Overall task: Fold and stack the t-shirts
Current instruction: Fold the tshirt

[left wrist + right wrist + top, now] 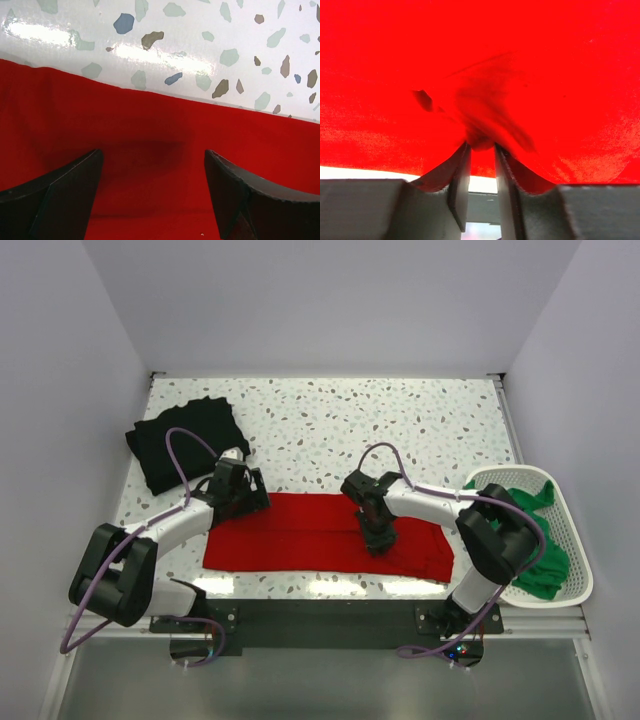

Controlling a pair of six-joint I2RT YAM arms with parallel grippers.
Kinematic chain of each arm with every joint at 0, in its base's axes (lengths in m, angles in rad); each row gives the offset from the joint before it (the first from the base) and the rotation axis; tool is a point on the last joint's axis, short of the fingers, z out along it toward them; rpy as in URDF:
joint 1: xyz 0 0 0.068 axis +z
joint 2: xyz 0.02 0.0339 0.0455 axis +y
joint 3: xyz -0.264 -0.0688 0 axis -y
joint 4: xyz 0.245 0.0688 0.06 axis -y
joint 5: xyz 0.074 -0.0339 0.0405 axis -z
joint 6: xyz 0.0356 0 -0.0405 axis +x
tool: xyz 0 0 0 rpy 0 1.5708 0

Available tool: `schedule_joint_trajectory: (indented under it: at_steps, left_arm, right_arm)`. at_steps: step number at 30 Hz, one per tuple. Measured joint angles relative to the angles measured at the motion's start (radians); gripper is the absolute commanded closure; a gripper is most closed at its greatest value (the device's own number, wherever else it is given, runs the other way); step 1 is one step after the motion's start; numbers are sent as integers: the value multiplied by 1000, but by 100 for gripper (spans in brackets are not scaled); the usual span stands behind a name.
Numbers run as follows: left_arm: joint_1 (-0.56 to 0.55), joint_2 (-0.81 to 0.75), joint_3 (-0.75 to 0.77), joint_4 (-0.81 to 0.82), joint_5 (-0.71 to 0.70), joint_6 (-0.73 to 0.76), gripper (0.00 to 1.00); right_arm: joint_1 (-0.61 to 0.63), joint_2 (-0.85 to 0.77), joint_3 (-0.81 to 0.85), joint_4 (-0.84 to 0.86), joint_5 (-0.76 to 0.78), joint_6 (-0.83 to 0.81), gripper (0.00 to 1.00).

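Worktop (330,420) first: pale speckled stone look, wall to wall across the booth, everything else sitting on it.

Red t-shirt (300,535) next, biggest cloth out there. Laid as a long band across the near half of the worktop, just ahead of the two arm bases. Mostly flat, far edge straight, faint creases along its length, right end reaching close to the basket (572,530).

White perforated basket, then, parked at the right edge of the worktop. Green t-shirt (548,565) heaped inside, crumpled, a bit of it riding up at the far rim.

Black t-shirt (185,440) over at the far left, gathered into a rough dark block, apart from the red one.

Now the hands. Left hand (252,498) down at the far left corner of the red t-shirt, spread wide open, nothing between the fingers (65,190). From the wrist view, both tips low over red cloth just inside its far edge, dark shadow beneath. Touching or just above, hard to call from here.

Right hand (380,543) planted mid-band, right of centre. Nearly closed, only a thin slit showing, and a pinch of red cloth bunched up and caught between the tips. Fabric puckered around the grip, drawn into a small dark fold, bright red filling the rest of that wrist view.
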Motion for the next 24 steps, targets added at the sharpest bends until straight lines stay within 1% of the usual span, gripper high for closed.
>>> schedule_joint_trajectory:
  at_steps: [2,4,7,13,16,24]
  left_arm:
    - [0,0,0,0,0,0,12]
    - [0,0,0,0,0,0,12]
    - [0,0,0,0,0,0,12]
    - [0,0,0,0,0,0,13]
    - [0,0,0,0,0,0,12]
    - [0,0,0,0,0,0,13]
  right_arm:
    - [0,0,0,1,0,0,81]
    - [0,0,0,0,-1,-3,88]
    - [0,0,2,-3,-4,-8,91]
    - [0,0,21,-24,-22,-19,93]
    - [0,-1,31,-31,-52,-27,94]
    - [0,0,55,-31,-164,-53,94]
